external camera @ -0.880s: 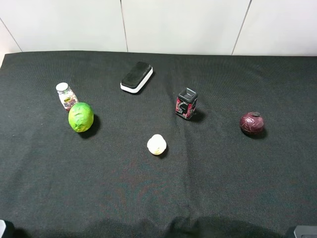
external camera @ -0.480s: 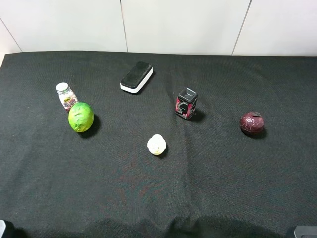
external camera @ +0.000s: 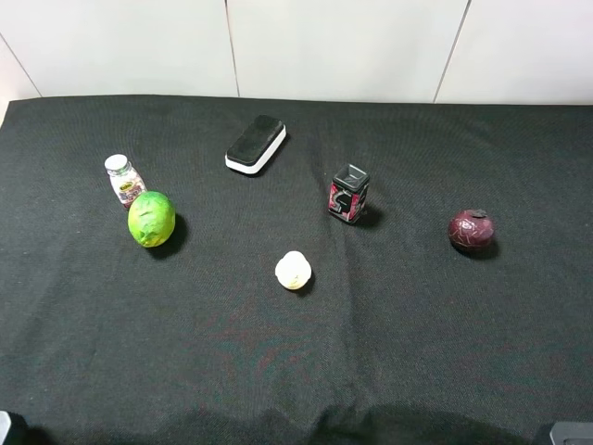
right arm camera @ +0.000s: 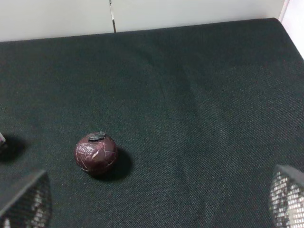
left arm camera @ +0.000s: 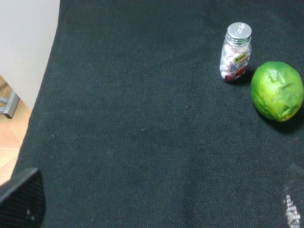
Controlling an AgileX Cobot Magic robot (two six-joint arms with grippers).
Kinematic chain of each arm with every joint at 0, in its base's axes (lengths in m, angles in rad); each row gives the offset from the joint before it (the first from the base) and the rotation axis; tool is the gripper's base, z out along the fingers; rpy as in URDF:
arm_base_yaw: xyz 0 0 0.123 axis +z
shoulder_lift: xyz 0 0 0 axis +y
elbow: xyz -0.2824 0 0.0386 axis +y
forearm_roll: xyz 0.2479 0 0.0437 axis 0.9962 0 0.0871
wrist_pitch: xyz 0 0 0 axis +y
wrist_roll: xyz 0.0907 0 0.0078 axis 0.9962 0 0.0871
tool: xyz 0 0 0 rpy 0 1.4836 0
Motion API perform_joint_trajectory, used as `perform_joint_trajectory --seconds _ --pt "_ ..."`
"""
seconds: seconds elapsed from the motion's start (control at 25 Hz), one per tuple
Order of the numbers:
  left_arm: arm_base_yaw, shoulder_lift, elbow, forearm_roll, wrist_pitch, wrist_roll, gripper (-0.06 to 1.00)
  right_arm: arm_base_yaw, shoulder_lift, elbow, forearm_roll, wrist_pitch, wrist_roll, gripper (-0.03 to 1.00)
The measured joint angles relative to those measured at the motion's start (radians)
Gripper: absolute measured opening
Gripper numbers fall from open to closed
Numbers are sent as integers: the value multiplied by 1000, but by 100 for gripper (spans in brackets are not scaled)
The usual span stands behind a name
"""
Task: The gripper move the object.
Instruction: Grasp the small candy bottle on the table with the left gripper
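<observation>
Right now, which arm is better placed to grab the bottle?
Left. The bottle stands by the lime in the left wrist view; the right wrist view shows the maroon fruit instead.

on the cloth, upper left of the high view: bottle standing upright, large fruit just below and right of it, very close, perhaps not quite touching. upper centre: flat block, lying slantwise, well apart from the bottle. right of centre: boxy item, below and right of the block. lower centre: small lump, between fruit and boxy item, nearer the frame's bottom. far right: stemmed ball, well apart from everything else.
</observation>
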Motion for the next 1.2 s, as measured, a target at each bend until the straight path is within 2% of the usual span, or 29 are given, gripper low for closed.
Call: perform_joint_trajectory --seconds 0.52,0.88,1.2 --pt "0 34 -36 13 -35 0 100 0 0 0 0 0 0 69" --pt "0 339 -151 8 -74 -2 100 0 0 0 0 0 0 69" --pt "0 633 -292 -50 -82 -2 100 0 0 0 0 0 0 69"
